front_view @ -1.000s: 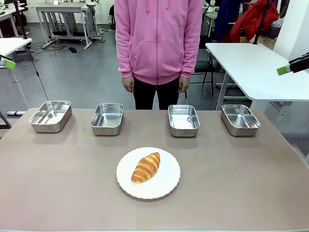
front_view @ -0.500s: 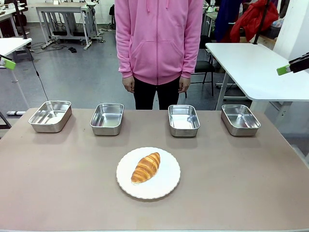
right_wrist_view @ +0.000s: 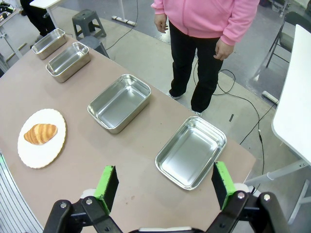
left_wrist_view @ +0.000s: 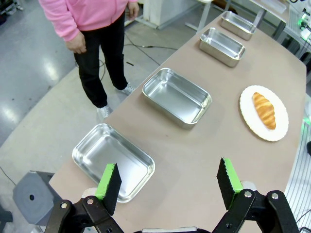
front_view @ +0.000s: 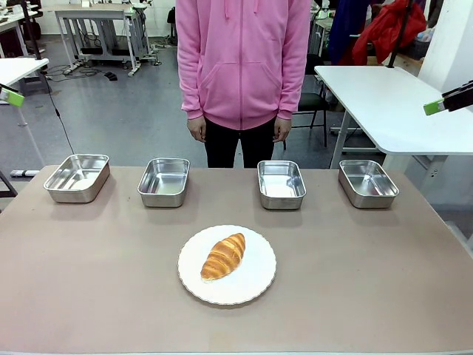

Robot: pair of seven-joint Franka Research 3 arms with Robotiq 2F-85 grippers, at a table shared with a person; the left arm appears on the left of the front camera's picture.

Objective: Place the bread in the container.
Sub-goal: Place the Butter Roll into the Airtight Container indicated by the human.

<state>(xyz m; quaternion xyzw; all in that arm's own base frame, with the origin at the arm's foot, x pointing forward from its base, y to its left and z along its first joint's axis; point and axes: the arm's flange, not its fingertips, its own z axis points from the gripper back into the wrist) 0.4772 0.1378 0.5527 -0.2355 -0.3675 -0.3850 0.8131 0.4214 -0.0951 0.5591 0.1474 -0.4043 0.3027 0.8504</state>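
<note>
Bread (front_view: pixel 223 256) lay on a round white scalloped plate (front_view: pixel 260 275) near the middle of the desk (front_view: pixel 89 281), and neither gripper held it.

The left gripper (left_wrist_view: pixel 168 182) hung raised over the left end of the desk, its jaws wide apart with nothing between the green pads (left_wrist_view: pixel 108 178). The left end pan (left_wrist_view: pixel 112 160), shiny stainless steel and empty, sat almost under one of its fingers. The left middle pan (left_wrist_view: pixel 177 96) lay farther ahead of that gripper. The bread was well apart from it, far ahead and off toward the side of its other finger.

The right gripper (right_wrist_view: pixel 164 185) hung raised over the right end of the desk, also spread wide and holding nothing. The right end pan (right_wrist_view: pixel 191 151) sat just ahead of and below its fingertips, between the lines of its two fingers. The right middle pan (right_wrist_view: pixel 119 102) lay beyond that, toward the side of one finger. In this view the bread sat well off on that same side, on its plate, farther from the gripper than either of those two pans.

All four pans were alike and empty, standing in one row along the far part of the desk, each apart from its neighbours. The plate sat on the grippers' side of that row, touching no pan.

A person in a pink hooded top (front_view: pixel 242 59) stood past the row at the far edge, beyond both grippers. One hand (front_view: pixel 196 129) and the other hand (front_view: pixel 281 130) hung at the person's sides, clear of the desk.
</note>
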